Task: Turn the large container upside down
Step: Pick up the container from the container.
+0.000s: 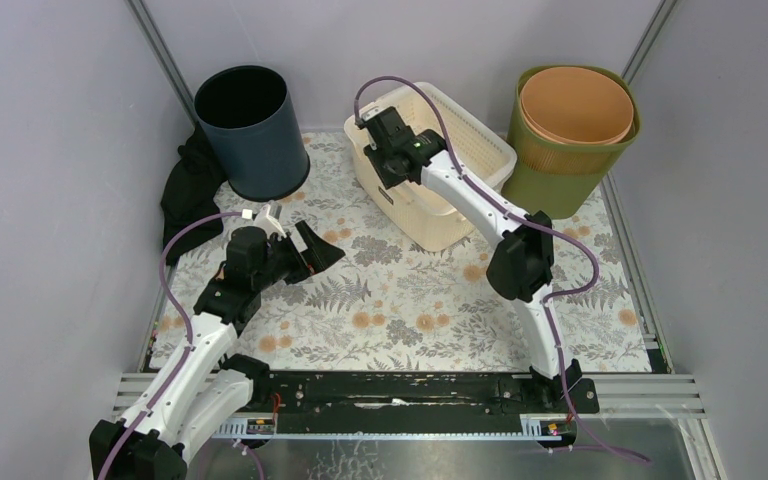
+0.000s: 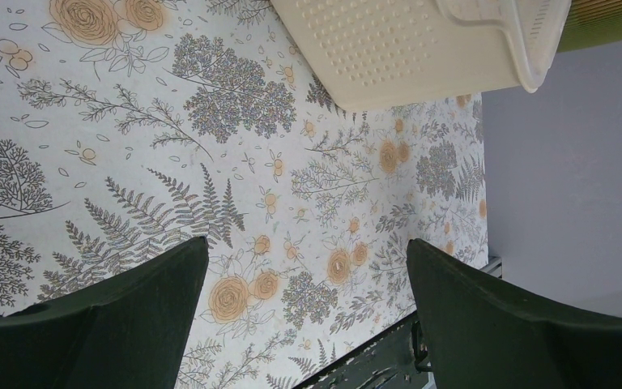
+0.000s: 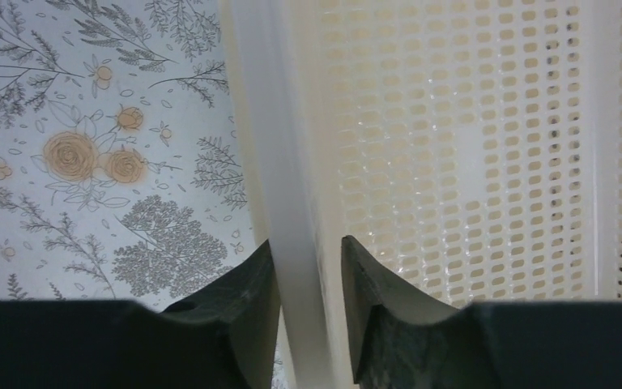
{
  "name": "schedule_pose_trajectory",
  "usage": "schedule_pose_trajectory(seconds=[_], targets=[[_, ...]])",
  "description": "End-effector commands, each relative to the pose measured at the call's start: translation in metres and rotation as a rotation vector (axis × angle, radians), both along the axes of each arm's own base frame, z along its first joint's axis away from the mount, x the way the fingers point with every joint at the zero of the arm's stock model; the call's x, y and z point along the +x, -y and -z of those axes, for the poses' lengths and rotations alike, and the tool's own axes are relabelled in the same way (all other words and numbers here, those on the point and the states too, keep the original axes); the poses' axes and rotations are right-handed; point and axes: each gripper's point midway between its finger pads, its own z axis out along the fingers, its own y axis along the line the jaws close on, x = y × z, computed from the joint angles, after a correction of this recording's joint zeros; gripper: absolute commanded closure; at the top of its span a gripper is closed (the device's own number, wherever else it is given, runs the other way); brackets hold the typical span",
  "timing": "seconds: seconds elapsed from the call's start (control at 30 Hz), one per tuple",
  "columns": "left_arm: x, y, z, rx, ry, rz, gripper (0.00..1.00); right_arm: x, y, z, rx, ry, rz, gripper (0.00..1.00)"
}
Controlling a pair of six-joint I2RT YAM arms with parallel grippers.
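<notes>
— Grey walls box the table in, and a floral tablecloth (image 1: 410, 310) covers it. Where does the large container (image 1: 430, 225) stand?

— At the far middle, upright, mouth up. It is the cream perforated one, between a dark bin (image 1: 250, 130) on its left and a green basket (image 1: 560, 190) just beside its right corner.

— And the right gripper (image 3: 308, 251)?

— Set narrow astride the rim (image 3: 283, 162) midway along the near left side, one finger outside the wall and one inside. Both sit close against the plastic. Whether they are truly pinching it, I cannot tell.

— So what might spoil the turn?

— The hold, I think. It is one thin lip taken midway along one side (and that plastic looks flexible), so once the weight hangs from it the rim could bend or slide out from between the fingers. The container would then drop back upright or land on its side.

— Anything else?

— It may skate across the cloth instead of tipping, because nothing braces the far side. If it swings as it rolls over, it could knock the green basket, which looks tall and easy to topple.

— Could the left gripper (image 2: 308, 247) steady it?

— Not from where it is. It hangs over bare cloth with its jaws spread wide, holding nothing, well apart from the container.
</notes>
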Motion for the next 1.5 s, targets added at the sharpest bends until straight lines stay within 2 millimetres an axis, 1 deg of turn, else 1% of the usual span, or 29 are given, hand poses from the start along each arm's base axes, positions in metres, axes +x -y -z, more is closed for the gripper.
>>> schedule_pose_trajectory(seconds=[0.0,0.03,0.1,0.17,0.43,0.77,1.23,1.37,1.47], targets=[[0.002,0.002,-0.006,0.000,0.039,0.014,0.00,0.007,0.011,-0.014,-0.024,0.050,0.024,0.68],[0.002,0.002,-0.005,0.000,0.037,0.015,0.00,0.008,0.011,-0.014,-0.027,0.048,0.023,0.75],[0.002,0.002,-0.005,0.000,0.037,0.013,0.00,0.008,0.010,-0.014,-0.024,0.049,0.022,0.84],[0.001,0.002,-0.005,-0.001,0.038,0.014,0.00,0.008,0.010,-0.019,-0.016,0.058,0.026,0.87],[0.001,0.001,-0.004,-0.002,0.035,0.012,0.00,0.010,0.021,-0.050,-0.013,0.139,0.052,0.90],[0.001,0.002,-0.006,-0.004,0.039,0.014,0.00,0.006,0.030,-0.104,0.052,0.255,0.068,0.93],[0.003,0.003,-0.008,-0.002,0.042,0.021,0.00,-0.013,0.032,-0.168,0.124,0.355,0.035,0.93],[0.003,0.003,-0.009,-0.003,0.045,0.021,0.00,-0.021,0.031,-0.188,0.179,0.379,0.015,0.93],[0.003,0.003,-0.009,-0.004,0.043,0.020,0.00,-0.027,0.026,-0.205,0.240,0.399,-0.015,0.93]])
